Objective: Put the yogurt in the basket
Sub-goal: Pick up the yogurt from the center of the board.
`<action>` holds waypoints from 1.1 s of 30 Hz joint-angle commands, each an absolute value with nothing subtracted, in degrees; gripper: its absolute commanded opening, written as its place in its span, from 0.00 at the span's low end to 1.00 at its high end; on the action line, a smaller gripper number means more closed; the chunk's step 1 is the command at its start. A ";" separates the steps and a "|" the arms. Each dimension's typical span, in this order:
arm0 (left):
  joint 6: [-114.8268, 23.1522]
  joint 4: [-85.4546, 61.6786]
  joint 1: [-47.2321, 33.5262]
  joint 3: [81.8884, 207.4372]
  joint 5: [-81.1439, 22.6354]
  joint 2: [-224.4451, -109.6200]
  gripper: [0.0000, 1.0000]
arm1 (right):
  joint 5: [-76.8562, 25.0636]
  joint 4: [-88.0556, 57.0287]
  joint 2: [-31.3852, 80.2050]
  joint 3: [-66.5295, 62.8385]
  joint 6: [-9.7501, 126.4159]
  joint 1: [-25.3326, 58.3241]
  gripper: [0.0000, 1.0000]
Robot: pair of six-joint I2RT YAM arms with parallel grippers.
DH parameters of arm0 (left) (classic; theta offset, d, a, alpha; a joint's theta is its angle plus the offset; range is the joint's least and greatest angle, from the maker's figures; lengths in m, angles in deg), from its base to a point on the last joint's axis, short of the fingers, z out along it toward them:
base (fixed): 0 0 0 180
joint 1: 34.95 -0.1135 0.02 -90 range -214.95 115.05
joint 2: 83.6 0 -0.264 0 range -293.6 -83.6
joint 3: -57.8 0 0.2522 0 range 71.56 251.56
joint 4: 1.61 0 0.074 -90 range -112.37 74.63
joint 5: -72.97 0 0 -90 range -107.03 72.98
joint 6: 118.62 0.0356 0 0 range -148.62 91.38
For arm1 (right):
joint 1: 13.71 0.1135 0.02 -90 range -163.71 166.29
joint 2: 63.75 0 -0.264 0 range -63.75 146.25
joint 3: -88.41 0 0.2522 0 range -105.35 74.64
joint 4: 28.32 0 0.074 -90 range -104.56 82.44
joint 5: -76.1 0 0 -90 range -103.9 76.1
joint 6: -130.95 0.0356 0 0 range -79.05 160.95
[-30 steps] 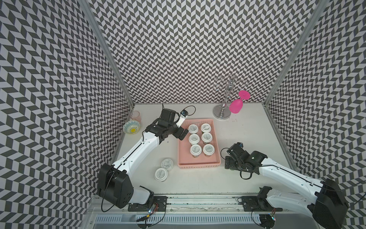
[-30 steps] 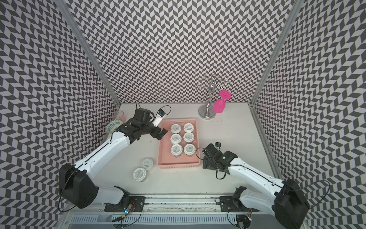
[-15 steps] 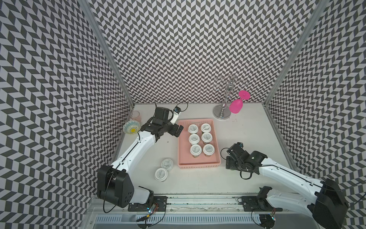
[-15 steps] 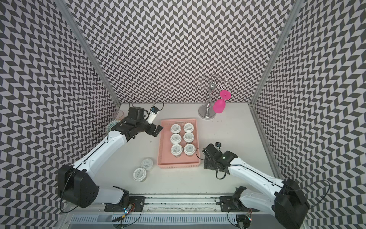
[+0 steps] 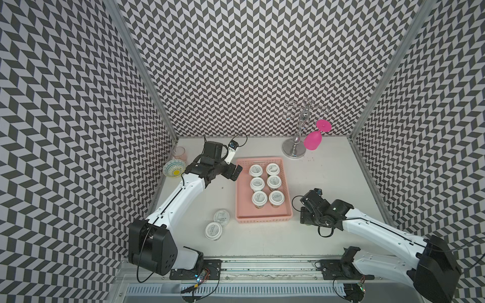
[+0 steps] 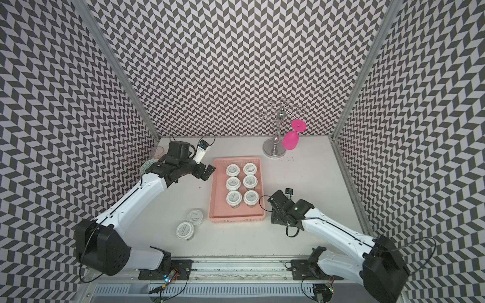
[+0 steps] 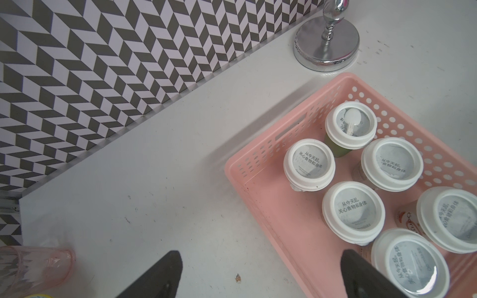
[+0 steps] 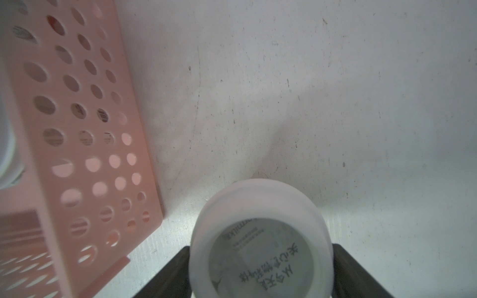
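On the tabletop [image 5: 328, 183], the basket [image 5: 263, 219] is holding six yogurt cups [image 5: 258, 183], its near end bare. The right gripper [image 8: 261, 247] is straddling a seventh cup [image 8: 258, 260] just beside the basket's near right corner, the basket lying to its left; whether it is pinching yet I cannot tell. The left gripper [image 5: 235, 172] is hovering open and empty, nearer two loose cups [image 5: 221, 217].

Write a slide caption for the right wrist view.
Right gripper flanks a white-lidded yogurt cup on the table beside the pink basket.
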State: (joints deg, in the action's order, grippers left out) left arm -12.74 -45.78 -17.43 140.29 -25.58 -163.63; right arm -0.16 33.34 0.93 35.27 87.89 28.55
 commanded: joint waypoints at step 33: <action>-12.97 -43.76 -18.60 139.87 -27.17 -160.66 0.99 | 2.27 39.83 -0.82 28.44 86.26 29.10 0.76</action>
